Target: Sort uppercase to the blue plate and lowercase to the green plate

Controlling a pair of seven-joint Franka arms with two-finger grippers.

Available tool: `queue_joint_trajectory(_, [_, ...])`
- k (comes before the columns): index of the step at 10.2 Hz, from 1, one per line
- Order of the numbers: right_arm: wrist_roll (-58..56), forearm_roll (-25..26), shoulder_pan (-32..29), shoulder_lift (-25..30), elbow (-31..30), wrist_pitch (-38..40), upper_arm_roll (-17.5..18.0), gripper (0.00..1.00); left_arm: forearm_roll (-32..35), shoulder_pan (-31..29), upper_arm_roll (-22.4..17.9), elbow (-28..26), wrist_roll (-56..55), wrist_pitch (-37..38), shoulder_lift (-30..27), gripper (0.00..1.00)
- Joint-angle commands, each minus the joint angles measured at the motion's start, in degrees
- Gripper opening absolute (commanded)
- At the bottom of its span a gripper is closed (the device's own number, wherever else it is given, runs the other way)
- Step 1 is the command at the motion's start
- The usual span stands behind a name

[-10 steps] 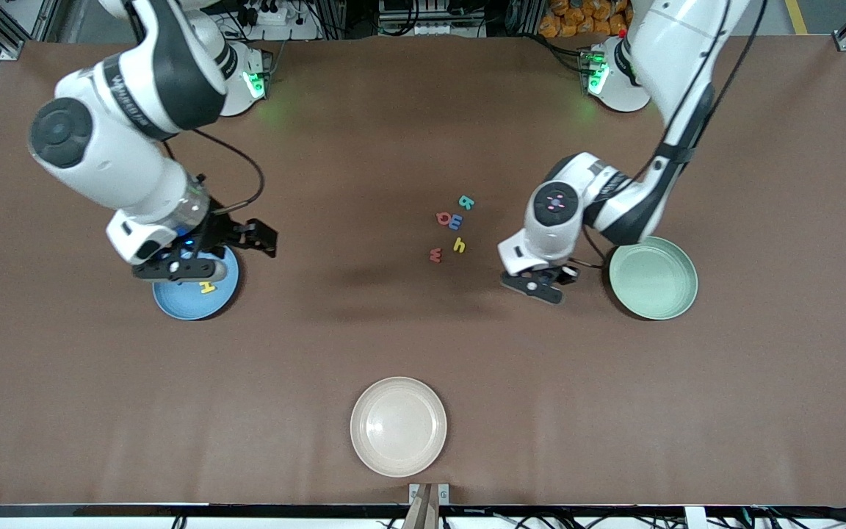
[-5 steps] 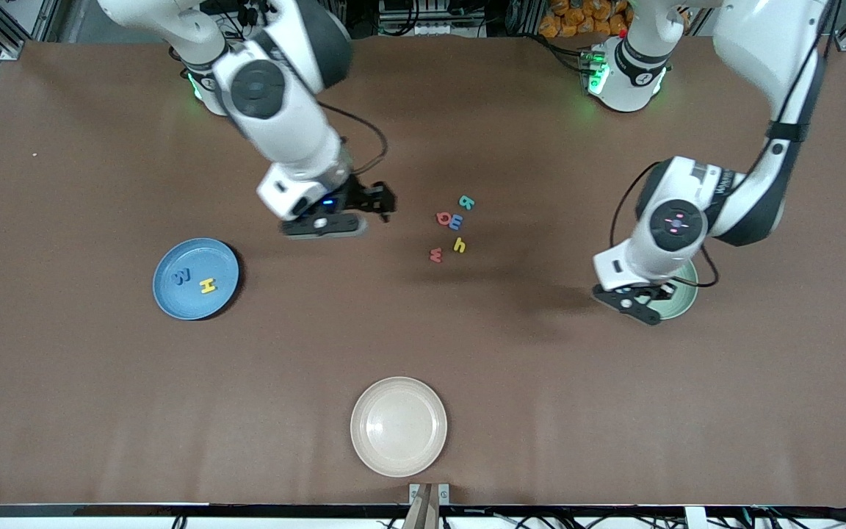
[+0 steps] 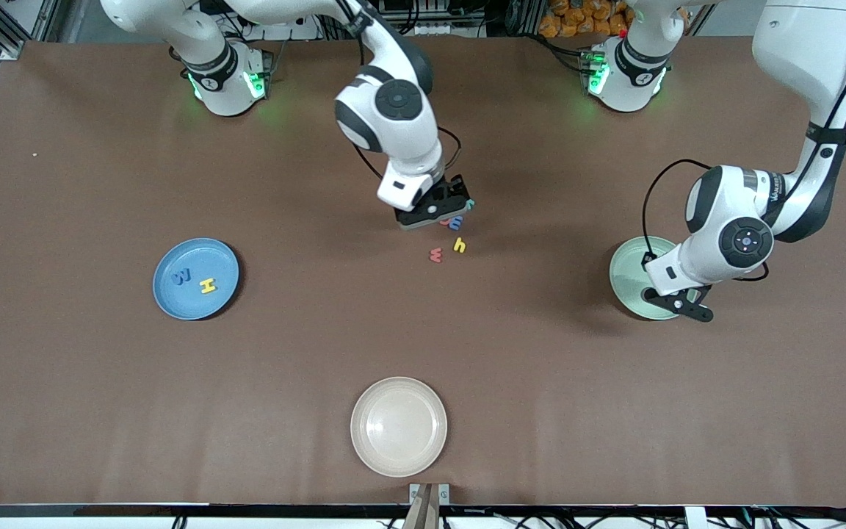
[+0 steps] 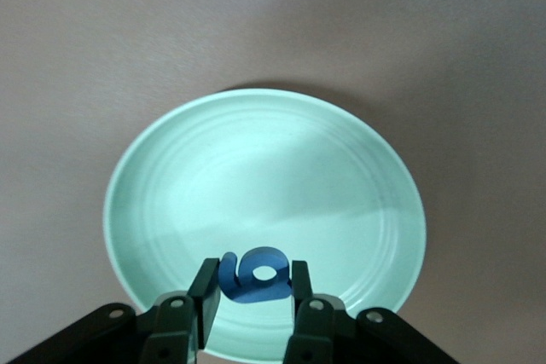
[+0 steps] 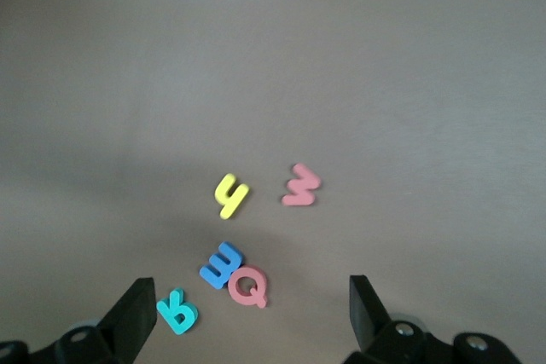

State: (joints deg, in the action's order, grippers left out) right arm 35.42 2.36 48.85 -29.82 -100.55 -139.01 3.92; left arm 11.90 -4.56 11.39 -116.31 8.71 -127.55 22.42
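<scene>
Left gripper (image 4: 249, 296) over round pale mint-green plastic plate (image 4: 171, 185), fingers pinching small blue foam letter g (image 4: 252, 274) between fingertips, letter above plate's rim zone.

Right gripper (image 5: 247, 317) over loose letter cluster mid-table, jaws spread wide: red foam Q (image 5: 248, 286), blue foam m (image 5: 222, 263) and teal foam R (image 5: 178, 310) lie between fingers; yellow foam h (image 5: 230, 195) and red foam w (image 5: 300, 186) just outside, nearer front camera.

Round sky-blue plastic plate (image 3: 221, 257) toward right arm's end holds blue foam M/W (image 3: 181, 277) and yellow foam H (image 3: 208, 286).
</scene>
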Motion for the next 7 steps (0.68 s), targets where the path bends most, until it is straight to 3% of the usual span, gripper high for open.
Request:
queue_joint_trajectory(1, [-2.53,7.11,1.68,-2.60,-0.61,-1.52,-0.14,0.96,-1.71,-0.71,-0.05,-2.07,-0.01,-3.57,0.34,0.12])
queue_joint_trajectory(3, [-5.35,8.98,2.91,-4.72,-1.22,-6.07,-0.05,0.95,-1.71,-0.71,-0.32,-1.99,-0.18,-4.02,0.95,0.40])
queue_joint_trajectory(5, [-10.60,9.86,3.53,-4.90,-1.66,-6.27,-0.05,0.88,-1.71,-0.80,-0.75,-1.99,-0.62,-4.64,0.78,0.59])
queue_joint_trajectory(7, [-14.65,9.95,3.62,-5.07,-2.72,-6.36,-0.05,0.85,-1.80,-0.80,-0.75,-1.72,-0.71,-4.64,0.61,0.66])
